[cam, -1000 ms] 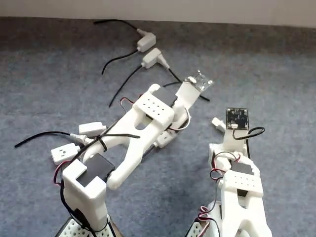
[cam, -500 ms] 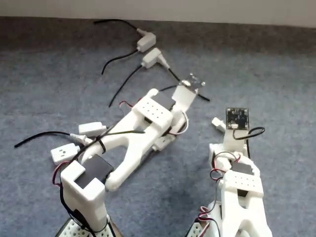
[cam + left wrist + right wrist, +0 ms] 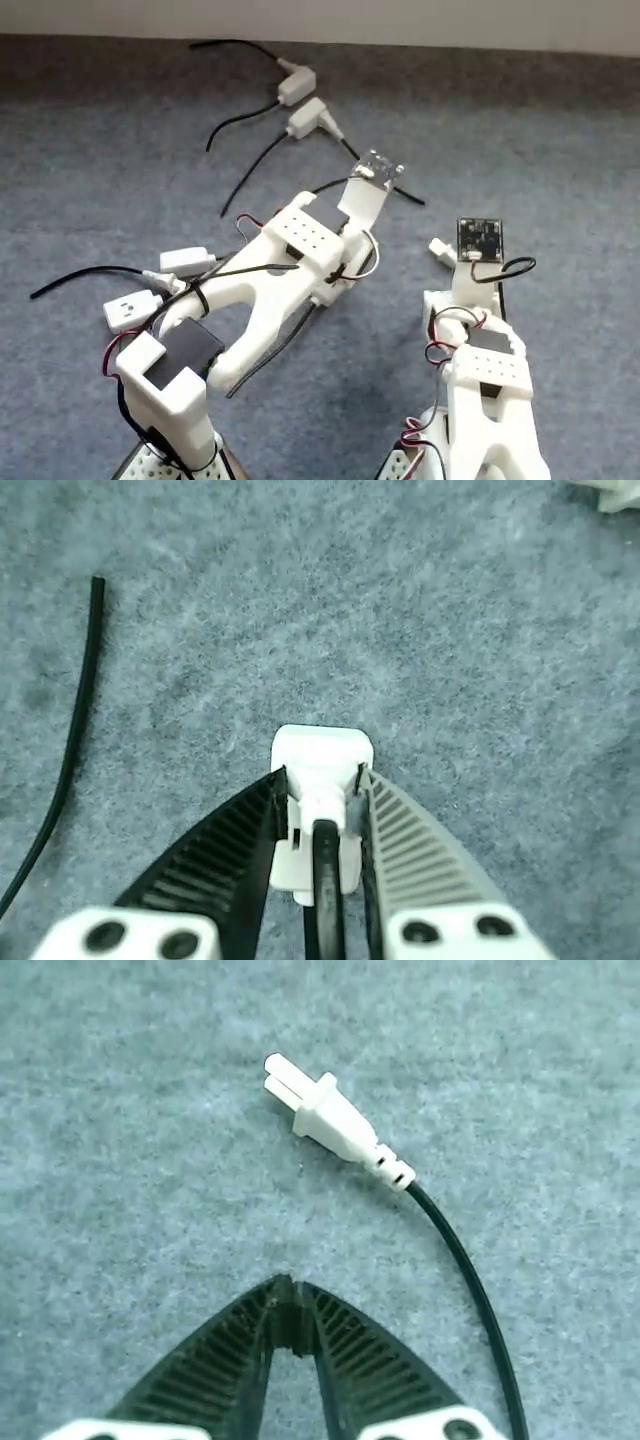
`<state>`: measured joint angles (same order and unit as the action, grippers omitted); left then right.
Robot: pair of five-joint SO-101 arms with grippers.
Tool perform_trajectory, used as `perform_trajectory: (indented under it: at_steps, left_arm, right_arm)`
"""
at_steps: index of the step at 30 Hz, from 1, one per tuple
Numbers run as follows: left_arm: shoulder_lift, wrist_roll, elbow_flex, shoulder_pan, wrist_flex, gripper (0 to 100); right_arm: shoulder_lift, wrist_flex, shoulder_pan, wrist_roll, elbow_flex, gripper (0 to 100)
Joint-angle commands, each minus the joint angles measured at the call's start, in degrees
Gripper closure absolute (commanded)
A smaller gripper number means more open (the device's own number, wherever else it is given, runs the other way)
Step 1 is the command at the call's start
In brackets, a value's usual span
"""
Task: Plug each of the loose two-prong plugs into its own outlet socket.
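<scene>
Left gripper [image 3: 320,782] clamped on white connector [image 3: 322,748], right gripper [image 3: 293,1305] closed, loose plug [image 3: 335,1122] lying just ahead

Grey-blue tabletop [image 3: 90,200], covered in a short, fuzzy, carpet-like pile and spread from the near edge to the far one. Mottled throughout with lighter and darker patches, darkest in a shaded band along the far side. Beyond that band, a pale strip [image 3: 420,18] across the full width; wall or edge, cannot tell. At the near edge, a white perforated board [image 3: 135,468] on the left and a second perforated board [image 3: 395,468] toward the right, both cut off by the frame. Same matted, speckled fibres seen close in both wrist views.
</scene>
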<state>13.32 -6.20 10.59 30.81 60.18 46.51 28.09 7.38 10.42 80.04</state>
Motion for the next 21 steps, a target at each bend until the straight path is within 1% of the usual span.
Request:
perform_trajectory:
  at_steps: [1, 3, 8, 10, 16, 21]
  left_arm:
    - [-1.2, -0.6, 0.0, 0.7, -0.8, 91]
    - [-1.5, -0.6, -0.3, 0.7, 1.1, 88]
    - [-1.4, -0.8, -6.6, 0.6, 10.4, 88]
    - [-1.4, -0.8, -8.3, 0.6, 12.9, 88]
    - [-1.4, -0.8, -10.9, 0.3, 15.8, 79]
    - [-0.7, -0.8, -11.2, -0.3, 15.8, 79]
  right_arm:
    - [0.3, -1.2, 0.5, -0.4, -0.2, 99.2]
    - [0.3, -1.2, 0.5, -0.4, -0.2, 99.2]
    - [0.3, -1.2, 0.5, -0.4, -0.2, 99.2]
    - [0.3, -1.2, 0.5, -0.4, -0.2, 99.2]
    - [0.3, -1.2, 0.5, -0.4, -0.2, 99.2]
    - [0.3, -1.2, 0.5, -0.4, -0.2, 99.2]
